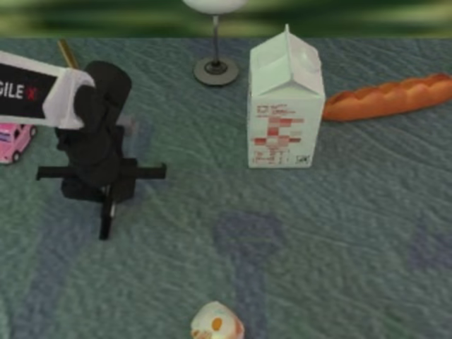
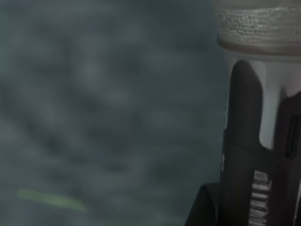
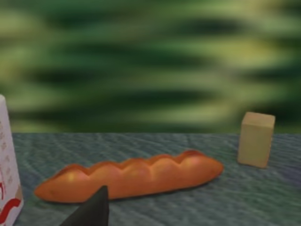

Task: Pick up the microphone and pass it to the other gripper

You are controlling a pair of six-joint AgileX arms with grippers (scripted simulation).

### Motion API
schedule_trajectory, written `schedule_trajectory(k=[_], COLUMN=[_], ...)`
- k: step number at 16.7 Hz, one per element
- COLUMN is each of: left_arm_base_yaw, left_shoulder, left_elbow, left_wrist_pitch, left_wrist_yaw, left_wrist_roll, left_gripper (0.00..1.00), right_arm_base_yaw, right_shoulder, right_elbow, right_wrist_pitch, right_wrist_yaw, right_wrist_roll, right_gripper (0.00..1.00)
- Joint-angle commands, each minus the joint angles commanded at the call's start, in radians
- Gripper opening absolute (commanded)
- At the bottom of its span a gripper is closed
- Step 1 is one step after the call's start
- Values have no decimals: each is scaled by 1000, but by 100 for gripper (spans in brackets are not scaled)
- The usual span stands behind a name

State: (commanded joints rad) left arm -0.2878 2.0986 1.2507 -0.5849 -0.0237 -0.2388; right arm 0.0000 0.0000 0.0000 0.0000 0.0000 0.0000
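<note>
Microphone under the left gripper, right arm out of sight

Microphone lies at the table's left, its black handle running toward the near edge from beneath the left gripper, which sits right over it. Whether the fingers have closed on it, I cannot tell. The milk carton and bread loaf stand well apart to the right, likely clear of the handover path. The right arm is absent from the top view.

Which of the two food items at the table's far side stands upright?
The milk carton stands upright; the bread loaf beside it, on its right, lies flat.
</note>
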Motion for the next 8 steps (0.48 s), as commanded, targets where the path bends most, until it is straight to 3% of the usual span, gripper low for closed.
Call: schedule_trajectory(k=[4,8], left_arm_base_yaw=[2,13], left_shoulder=[-23,-75], left_elbow=[-30,-103], left_wrist_pitch=[143,428], left_wrist_yaw=[66,182], left_wrist_roll=[28,75], left_gripper=[0,0], right_arm_base_yaw=[0,0], right_shoulder=[0,0], right_elbow=[0,0], right_wrist_pitch=[0,0], right_wrist_yaw=[0,0], right_wrist_roll=[0,0], right_gripper=[100,100])
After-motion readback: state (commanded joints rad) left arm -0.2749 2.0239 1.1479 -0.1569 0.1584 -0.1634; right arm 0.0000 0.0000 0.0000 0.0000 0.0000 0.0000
